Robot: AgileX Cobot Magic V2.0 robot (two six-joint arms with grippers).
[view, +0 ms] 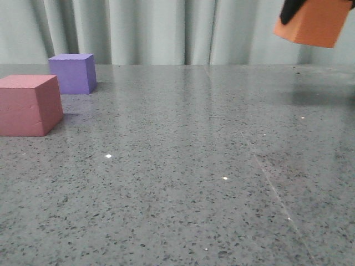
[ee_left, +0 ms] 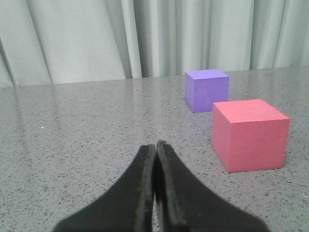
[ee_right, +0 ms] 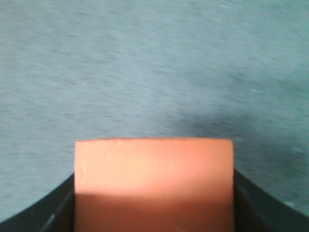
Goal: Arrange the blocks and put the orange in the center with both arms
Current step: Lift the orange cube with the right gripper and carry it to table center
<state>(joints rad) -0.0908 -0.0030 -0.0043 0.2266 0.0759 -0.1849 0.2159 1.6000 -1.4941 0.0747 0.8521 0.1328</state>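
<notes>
The right claw (ee_right: 154, 212) is clamped on the orange cube (view: 313, 22), one dark finger (ee_right: 46, 212) against each side face, and holds it tilted high above the speckled grey counter (view: 183, 183), well clear of the surface. Directly beneath the carried cube there is only bare stone and a soft shadow. The left claw (ee_left: 155, 193) hangs low over the counter with its two fingers pressed together and nothing between them. Ahead of it and off to one side sit the other two blocks: the pink-red cube (ee_left: 250, 135) is the nearer, and the purple cube (ee_left: 206, 90) stands beyond it, with a clear gap between the two. Both rest flat on the counter in front of the pale curtain (view: 166, 30).

By these pictures the job appears roughly midway: the orange cube has been picked up but not set down, and the pink-red and purple cubes stand far enough apart to take it between them. What seems left is to carry the orange cube over and lower it into the opening.
</notes>
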